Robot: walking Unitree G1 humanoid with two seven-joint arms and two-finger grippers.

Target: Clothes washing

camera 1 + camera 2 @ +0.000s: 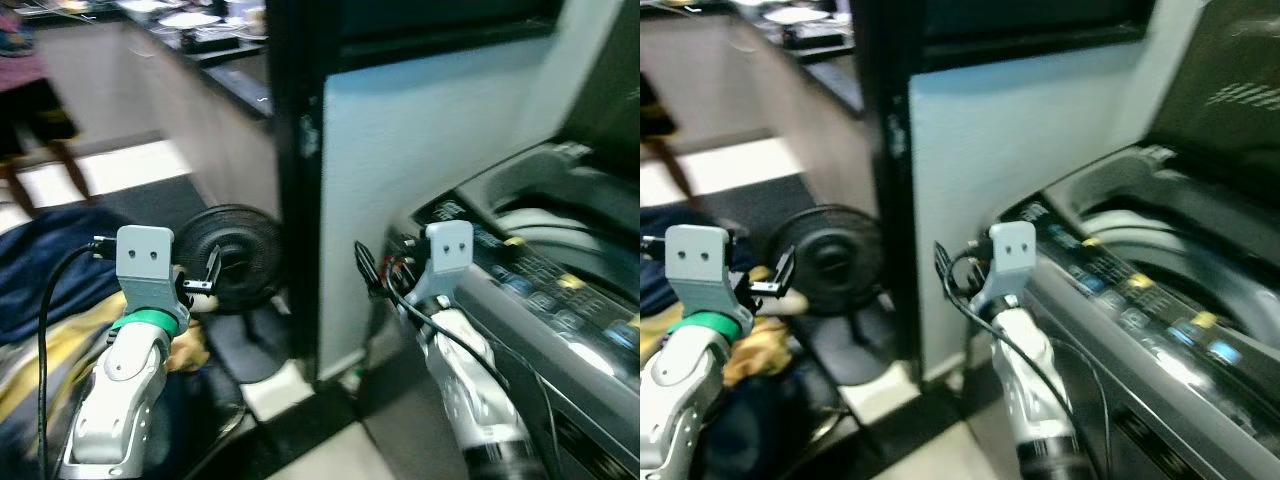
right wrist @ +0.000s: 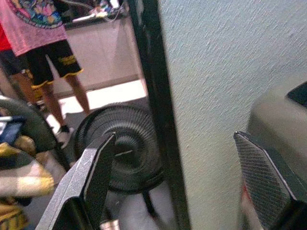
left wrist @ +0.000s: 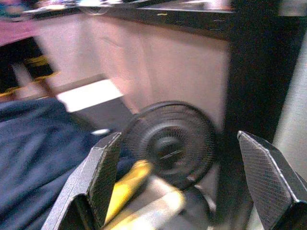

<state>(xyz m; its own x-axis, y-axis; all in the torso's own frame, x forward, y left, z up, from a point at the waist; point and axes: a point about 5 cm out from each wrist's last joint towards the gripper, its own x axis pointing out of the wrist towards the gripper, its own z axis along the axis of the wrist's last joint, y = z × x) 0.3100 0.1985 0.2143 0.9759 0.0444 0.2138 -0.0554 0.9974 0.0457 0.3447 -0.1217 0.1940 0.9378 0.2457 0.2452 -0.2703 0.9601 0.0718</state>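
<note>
- A pale wall panel [image 1: 420,150] with a black upright post [image 1: 295,180] at its edge stands straight ahead, splitting the room — floor space opens to the left of the post, while the right is closed off by the washing machine [image 1: 560,300].
- The washing machine sits hard against the wall panel with its lid raised; its control strip [image 1: 1140,290] runs along the near rim and the drum opening [image 1: 1170,240] lies behind it.
- A black floor fan [image 1: 235,255] rests low against the post on a dark floor with a white band [image 1: 120,170] farther back, beside a counter [image 1: 215,60].
- A person's legs [image 2: 53,72] show near the counter, well apart from the robot.
- The clothes [image 1: 50,290] — a dark blue and yellow heap — lie low on the left, beside the fan.
- The left gripper [image 3: 184,184] hangs above the heap's edge, fingers spread wide with nothing between them, aimed at the fan.
- The right gripper [image 2: 180,184] is also spread and empty, just beside the washer's front corner, well apart from the clothes.
</note>
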